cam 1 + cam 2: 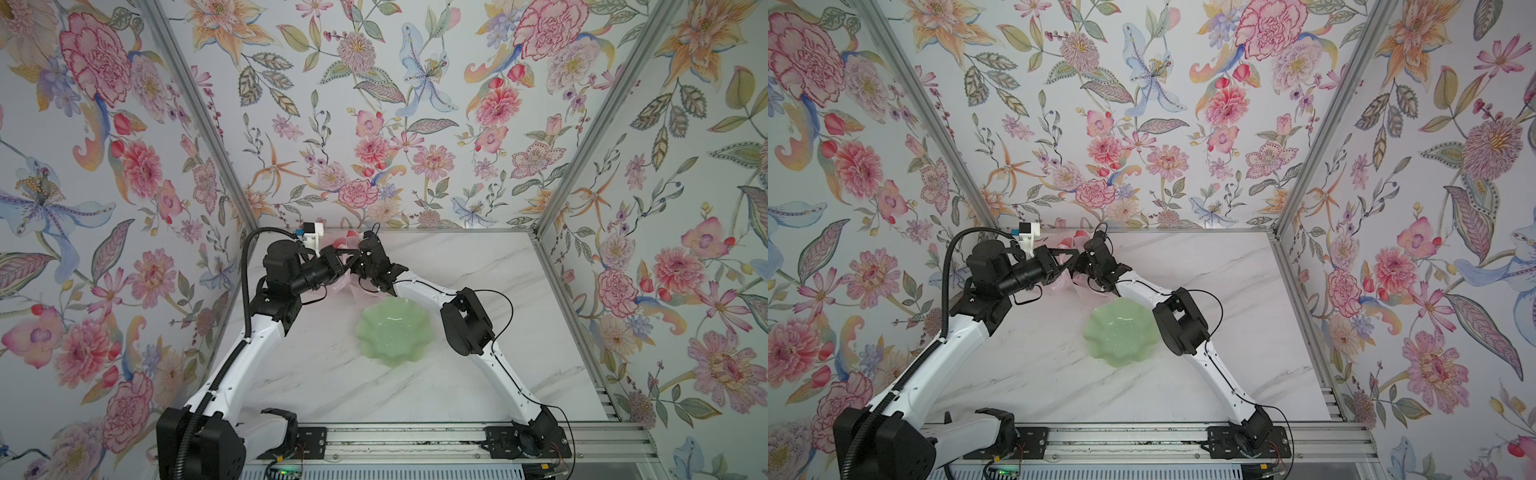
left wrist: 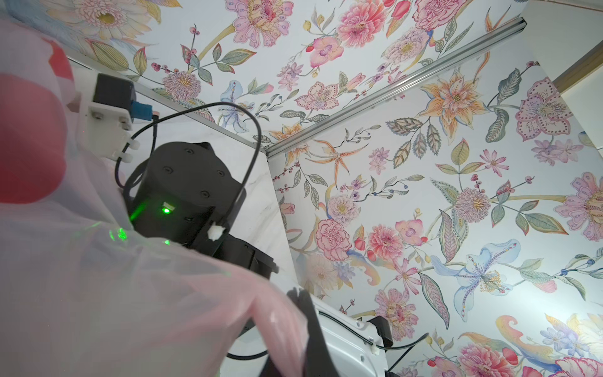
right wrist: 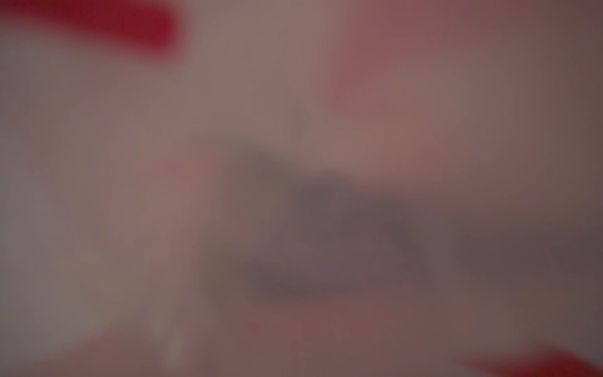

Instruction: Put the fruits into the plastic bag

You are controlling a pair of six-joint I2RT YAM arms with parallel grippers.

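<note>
At back, left gripper point(image 1: 351, 254) pinches plastic bag point(image 2: 130, 293); right gripper point(image 1: 361, 270) buried inside, width unclear. Pull mouth wide & release fruits deep w/o snagging.

Dish point(image 1: 392, 332) point(image 1: 1121, 334): pale green, glossy, scalloped rim; upright at the middle of the table point(image 1: 478, 266). Table: white marble pattern, grey veins. Walls point(image 1: 374, 124): floral wallpaper, three sides. Aluminium posts point(image 1: 198, 112): both far corners. Slotted aluminium rail point(image 1: 415, 434): along the near edge
</note>
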